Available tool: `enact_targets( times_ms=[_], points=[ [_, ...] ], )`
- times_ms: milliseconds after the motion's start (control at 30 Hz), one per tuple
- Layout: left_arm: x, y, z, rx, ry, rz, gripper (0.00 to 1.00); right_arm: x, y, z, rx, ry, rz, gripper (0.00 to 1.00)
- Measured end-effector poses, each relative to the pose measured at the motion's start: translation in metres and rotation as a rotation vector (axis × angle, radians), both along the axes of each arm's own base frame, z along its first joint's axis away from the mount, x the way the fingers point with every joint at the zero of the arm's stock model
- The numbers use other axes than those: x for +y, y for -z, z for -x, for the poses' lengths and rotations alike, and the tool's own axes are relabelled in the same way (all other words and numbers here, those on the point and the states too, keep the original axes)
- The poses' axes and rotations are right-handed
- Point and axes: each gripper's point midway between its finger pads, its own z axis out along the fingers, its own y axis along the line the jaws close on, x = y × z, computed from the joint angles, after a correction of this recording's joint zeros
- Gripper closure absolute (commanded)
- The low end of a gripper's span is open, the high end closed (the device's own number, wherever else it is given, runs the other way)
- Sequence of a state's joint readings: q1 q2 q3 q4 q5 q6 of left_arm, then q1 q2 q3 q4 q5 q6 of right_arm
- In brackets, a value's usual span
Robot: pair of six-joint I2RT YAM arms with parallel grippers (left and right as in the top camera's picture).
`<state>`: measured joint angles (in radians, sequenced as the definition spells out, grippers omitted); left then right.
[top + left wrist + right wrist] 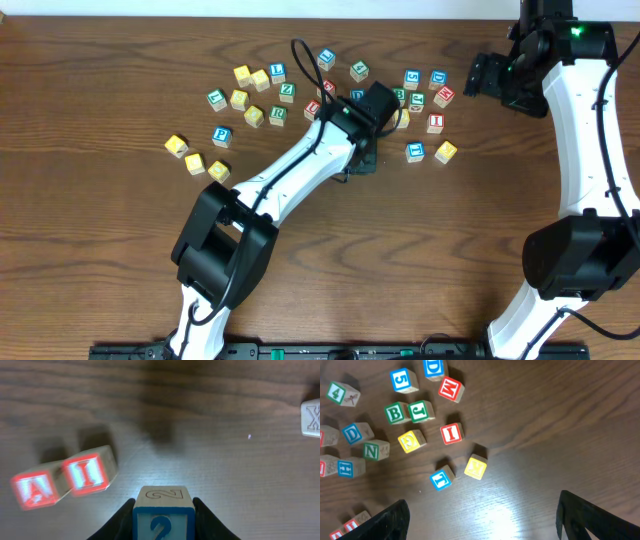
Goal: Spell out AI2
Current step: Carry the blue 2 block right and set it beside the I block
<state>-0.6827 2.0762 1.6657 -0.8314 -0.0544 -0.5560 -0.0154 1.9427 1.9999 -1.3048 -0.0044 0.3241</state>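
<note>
In the left wrist view my left gripper (163, 520) is shut on the blue-framed 2 cube (163, 510) and holds it low over the table. The red-framed A cube (34, 491) and the red-framed I cube (89, 472) stand side by side, touching, to the left of the 2 cube, with a gap between I and 2. In the overhead view the left gripper (362, 160) is at mid-table and hides these cubes. My right gripper (482, 520) is open and empty, raised at the back right (485, 75).
Many other letter cubes lie scattered across the back of the table (300, 85), among them a second red I cube (451, 433) and yellow cubes (195, 160). An X cube (311, 418) lies to the right of the left gripper.
</note>
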Motion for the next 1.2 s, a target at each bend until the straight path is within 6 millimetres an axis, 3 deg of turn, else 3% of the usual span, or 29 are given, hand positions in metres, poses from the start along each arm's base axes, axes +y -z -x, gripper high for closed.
enact_targets(
  times_ms=[267,667,1000,1200],
  points=[
    [-0.004,0.025,-0.006,-0.041,-0.018,0.039,0.68,0.000,0.003,0.010,0.042,0.000,-0.001,0.11],
    [-0.002,0.026,-0.016,-0.092,-0.034,0.028,0.68,0.000,0.004,0.014,0.059,0.000,-0.001,0.11],
    [0.007,0.054,-0.021,-0.067,-0.066,-0.002,0.68,0.001,0.005,0.017,0.072,-0.003,-0.001,0.11],
    [0.013,0.054,-0.025,-0.066,-0.102,0.001,0.57,0.002,0.005,0.017,0.072,-0.005,-0.001,0.11]
  ],
)
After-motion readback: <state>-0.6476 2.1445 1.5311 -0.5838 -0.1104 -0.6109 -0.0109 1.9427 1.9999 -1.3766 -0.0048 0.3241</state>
